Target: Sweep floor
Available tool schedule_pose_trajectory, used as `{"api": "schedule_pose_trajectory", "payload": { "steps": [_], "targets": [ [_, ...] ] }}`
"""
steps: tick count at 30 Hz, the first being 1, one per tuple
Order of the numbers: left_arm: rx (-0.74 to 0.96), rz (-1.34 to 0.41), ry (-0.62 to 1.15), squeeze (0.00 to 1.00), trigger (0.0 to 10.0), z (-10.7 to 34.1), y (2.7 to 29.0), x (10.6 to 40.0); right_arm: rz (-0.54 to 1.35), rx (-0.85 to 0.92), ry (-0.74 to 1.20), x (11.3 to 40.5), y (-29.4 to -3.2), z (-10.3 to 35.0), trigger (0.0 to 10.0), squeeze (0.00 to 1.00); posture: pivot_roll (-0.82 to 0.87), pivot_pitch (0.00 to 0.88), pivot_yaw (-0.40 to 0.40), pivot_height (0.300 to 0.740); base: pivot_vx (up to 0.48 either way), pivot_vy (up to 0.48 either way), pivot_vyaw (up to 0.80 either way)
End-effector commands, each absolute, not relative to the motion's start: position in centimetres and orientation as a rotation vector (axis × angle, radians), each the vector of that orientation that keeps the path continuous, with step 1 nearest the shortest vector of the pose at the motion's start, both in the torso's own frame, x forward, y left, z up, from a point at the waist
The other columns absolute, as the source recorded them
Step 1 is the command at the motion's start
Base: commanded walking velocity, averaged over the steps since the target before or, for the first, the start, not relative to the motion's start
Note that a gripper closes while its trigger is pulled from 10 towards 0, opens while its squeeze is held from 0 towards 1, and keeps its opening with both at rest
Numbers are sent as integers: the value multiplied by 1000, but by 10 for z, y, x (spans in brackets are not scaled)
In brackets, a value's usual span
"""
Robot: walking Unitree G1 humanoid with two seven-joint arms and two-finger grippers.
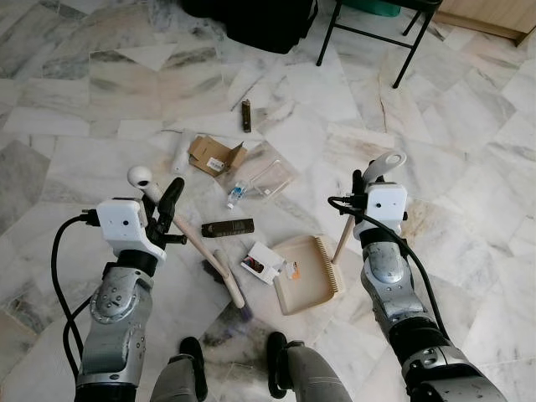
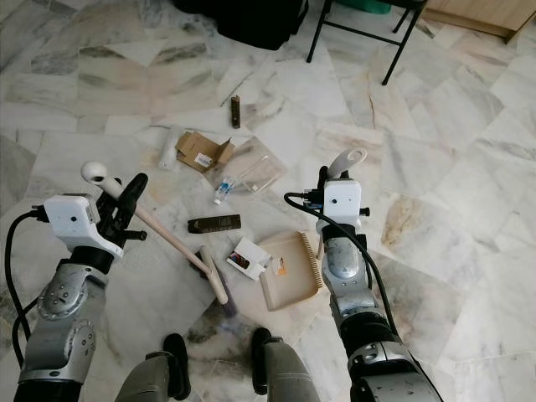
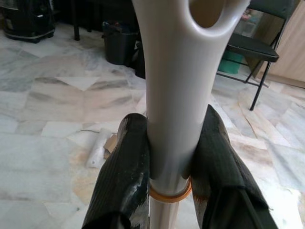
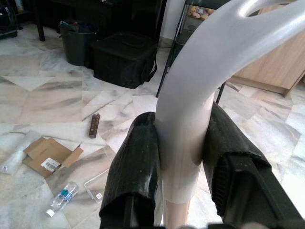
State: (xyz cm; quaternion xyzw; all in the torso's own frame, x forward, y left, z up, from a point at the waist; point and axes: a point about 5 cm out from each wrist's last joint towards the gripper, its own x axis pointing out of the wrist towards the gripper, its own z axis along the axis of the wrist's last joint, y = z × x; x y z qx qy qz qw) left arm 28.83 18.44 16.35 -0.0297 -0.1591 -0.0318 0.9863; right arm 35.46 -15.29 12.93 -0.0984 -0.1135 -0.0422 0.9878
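Broom (image 1: 213,255) slants from the marble floor (image 1: 469,167) up to the left gripper (image 1: 164,211), clamped on its pale upper handle. Right gripper (image 1: 358,186) clamps the dustpan (image 1: 306,272) handle. Both tools look light, rigid and smooth; grip at the handle collars.

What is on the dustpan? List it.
A small scrap with an orange mark lies on the dustpan near its front edge, and the white carton overlaps that edge. Anything beneath the carton is covered.
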Motion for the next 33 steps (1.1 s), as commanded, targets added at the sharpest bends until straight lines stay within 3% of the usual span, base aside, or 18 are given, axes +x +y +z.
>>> {"api": "schedule_pose_trajectory", "payload": {
  "steps": [1, 21, 33],
  "targets": [
    [-65, -64, -295, 0, 10000, 156, 183, 286, -92, -234, -116, 345, -161, 103, 10000, 0, -68, 397, -135, 740, 0, 0, 0],
    [-361, -325, -194, 0, 10000, 142, 162, 283, -91, -235, -112, 344, -162, 101, 10000, 0, -69, 397, -137, 740, 0, 0, 0],
    [-174, -206, -294, 0, 10000, 168, 191, 281, -94, -226, -118, 347, -160, 103, 10000, 0, -43, 353, -125, 740, 0, 0, 0]
  ]
}}
